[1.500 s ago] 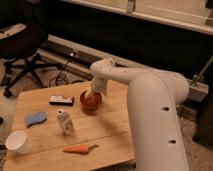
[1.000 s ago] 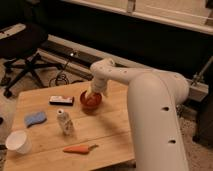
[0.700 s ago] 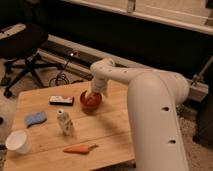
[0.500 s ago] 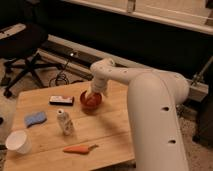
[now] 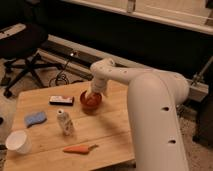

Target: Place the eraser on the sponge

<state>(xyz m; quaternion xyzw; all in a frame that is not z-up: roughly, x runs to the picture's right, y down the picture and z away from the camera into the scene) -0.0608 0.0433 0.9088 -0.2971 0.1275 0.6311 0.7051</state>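
The eraser (image 5: 61, 100) lies flat on the wooden bench (image 5: 107, 127), in its far-left part, long side roughly parallel to the far edge. The sponge (image 5: 35, 119) sits apart from it, nearer the camera and further left, close to the bench's left edge, with bare wood between the two.

Just right of the eraser stands a red bowl (image 5: 91, 101). The pincer (image 5: 92, 93) hangs over that bowl, dipping into its mouth – whether it is open or closed cannot be told from here. The white arm (image 5: 150, 110) rises as a thick column at the bench's right side, bends over at the top and reaches left and down through a rounded wrist to the bowl.

A small white bottle (image 5: 64, 122) stands upright near the middle, between the sponge and the bowl but closer to the camera. A white paper cup (image 5: 18, 142) sits at the near-left corner, and an orange carrot (image 5: 79, 148) lies along the near edge. Bare wood shows between the bowl and the carrot – and along the far edge behind the eraser. An office chair (image 5: 25, 47) stands on the floor beyond the left end.
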